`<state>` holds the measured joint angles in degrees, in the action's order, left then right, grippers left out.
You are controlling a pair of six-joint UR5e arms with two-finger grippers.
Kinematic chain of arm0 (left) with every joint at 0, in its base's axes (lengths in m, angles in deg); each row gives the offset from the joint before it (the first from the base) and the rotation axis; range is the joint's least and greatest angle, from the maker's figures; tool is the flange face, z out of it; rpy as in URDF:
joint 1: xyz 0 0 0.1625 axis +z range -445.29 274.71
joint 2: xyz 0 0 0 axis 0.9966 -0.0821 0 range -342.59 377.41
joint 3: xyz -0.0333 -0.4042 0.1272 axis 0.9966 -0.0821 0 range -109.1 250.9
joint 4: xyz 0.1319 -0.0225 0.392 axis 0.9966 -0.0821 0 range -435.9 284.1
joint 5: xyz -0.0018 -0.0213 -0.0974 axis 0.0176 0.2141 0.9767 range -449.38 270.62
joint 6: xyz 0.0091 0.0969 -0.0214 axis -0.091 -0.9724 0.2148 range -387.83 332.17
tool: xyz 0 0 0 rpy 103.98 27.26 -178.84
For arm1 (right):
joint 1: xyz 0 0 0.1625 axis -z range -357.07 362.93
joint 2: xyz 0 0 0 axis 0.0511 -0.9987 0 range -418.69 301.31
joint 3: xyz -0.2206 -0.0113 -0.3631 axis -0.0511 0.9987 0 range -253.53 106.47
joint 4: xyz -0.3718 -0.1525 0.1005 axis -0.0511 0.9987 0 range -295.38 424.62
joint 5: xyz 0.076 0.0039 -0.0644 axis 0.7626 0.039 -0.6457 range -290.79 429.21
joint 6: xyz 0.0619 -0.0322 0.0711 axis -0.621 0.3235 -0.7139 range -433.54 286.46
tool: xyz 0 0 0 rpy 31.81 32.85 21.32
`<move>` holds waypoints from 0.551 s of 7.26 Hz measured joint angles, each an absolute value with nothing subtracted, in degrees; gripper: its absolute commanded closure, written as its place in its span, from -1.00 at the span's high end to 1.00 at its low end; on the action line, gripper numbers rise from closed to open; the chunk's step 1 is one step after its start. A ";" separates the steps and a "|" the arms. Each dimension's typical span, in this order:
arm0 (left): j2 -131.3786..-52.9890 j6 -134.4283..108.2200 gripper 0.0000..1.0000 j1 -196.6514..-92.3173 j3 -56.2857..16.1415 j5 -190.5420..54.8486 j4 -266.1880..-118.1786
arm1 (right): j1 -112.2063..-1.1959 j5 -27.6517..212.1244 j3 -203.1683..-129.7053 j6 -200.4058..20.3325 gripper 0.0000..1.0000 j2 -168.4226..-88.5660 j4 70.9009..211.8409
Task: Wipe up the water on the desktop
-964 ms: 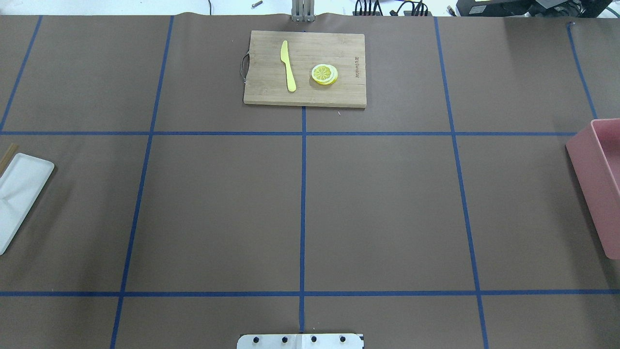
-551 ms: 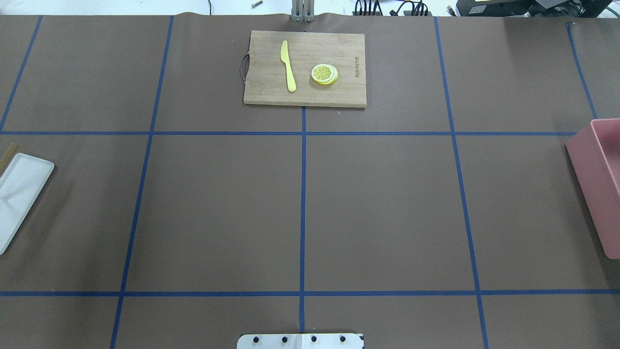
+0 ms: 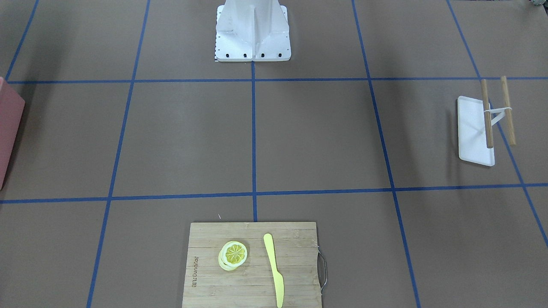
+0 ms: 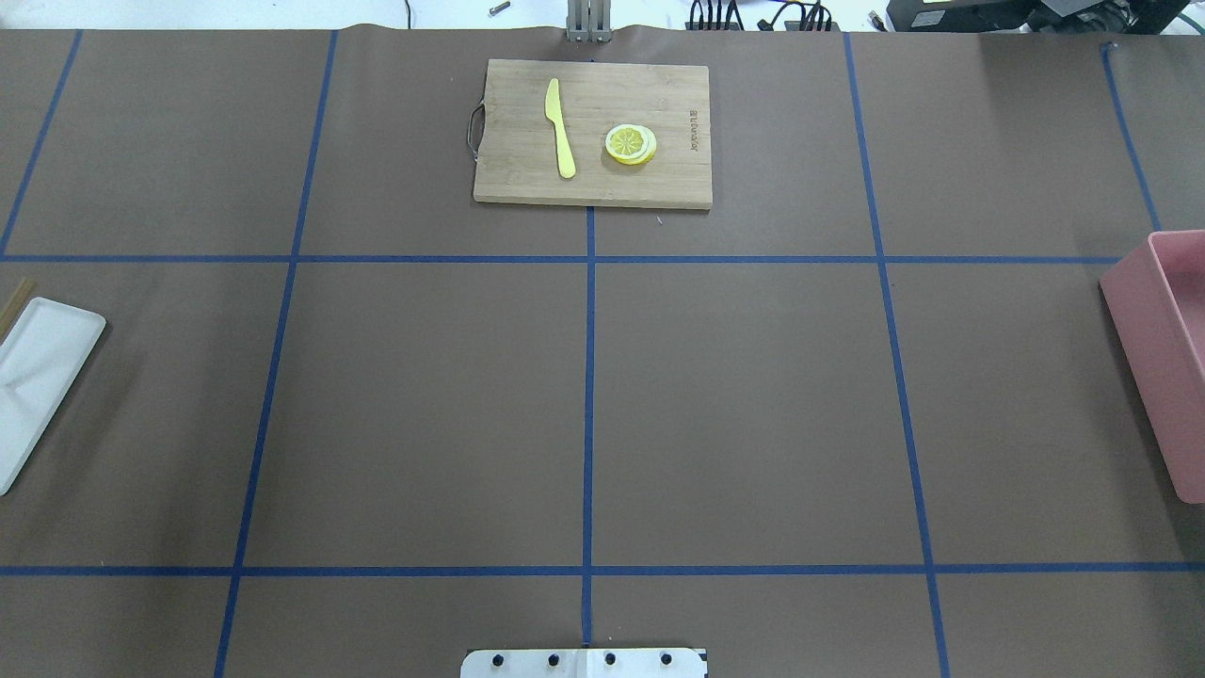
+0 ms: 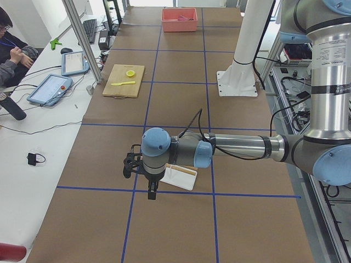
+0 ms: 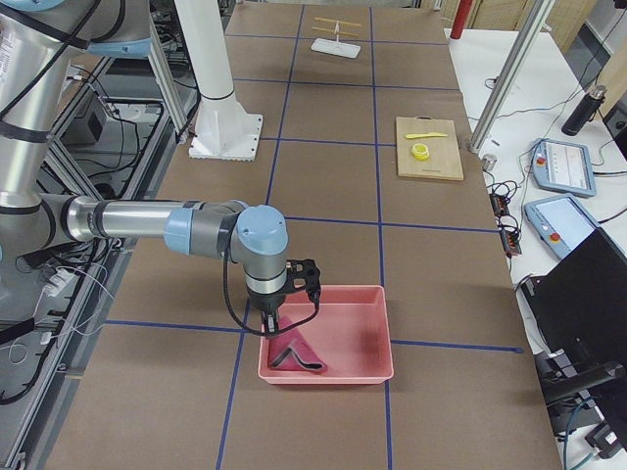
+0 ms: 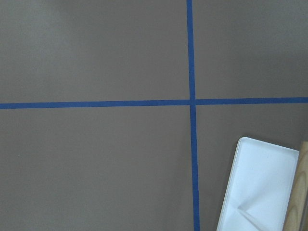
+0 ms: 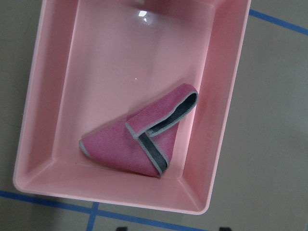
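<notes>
The brown desktop (image 4: 753,405) with blue tape lines shows no water that I can make out. A folded pink cloth with a grey edge (image 8: 139,139) lies in a pink bin (image 8: 231,96) at the table's right end. My right gripper (image 8: 173,229) hangs above the bin's near part, over the cloth (image 6: 294,354). Only two dark tips show, set wide apart, and it holds nothing. My left gripper (image 5: 149,193) hangs above the desktop beside a white tray (image 5: 178,176). I cannot tell if it is open or shut.
The white tray (image 4: 38,377) with a two-stick wooden rack (image 3: 496,111) sits at the left end. A bamboo cutting board (image 4: 593,132) with a yellow knife (image 4: 560,127) and lemon slices (image 4: 631,144) lies at the far middle. The robot base (image 3: 252,30) stands at the near edge.
</notes>
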<state>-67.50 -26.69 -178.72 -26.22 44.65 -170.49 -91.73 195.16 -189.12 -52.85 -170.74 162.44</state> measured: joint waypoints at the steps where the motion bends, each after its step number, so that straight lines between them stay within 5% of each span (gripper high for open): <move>1: -67.49 -26.69 0.97 -178.72 -26.22 44.65 -170.48 | -91.74 195.11 -189.19 -52.67 1.00 -170.26 162.24; 4: -67.49 -26.69 0.97 -178.72 -26.17 44.65 -170.47 | -91.81 195.51 -188.39 -52.03 1.00 -170.52 159.91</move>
<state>-67.49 -26.69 -178.72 -26.17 44.65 -170.47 -91.81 195.51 -188.39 -52.03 -170.52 159.91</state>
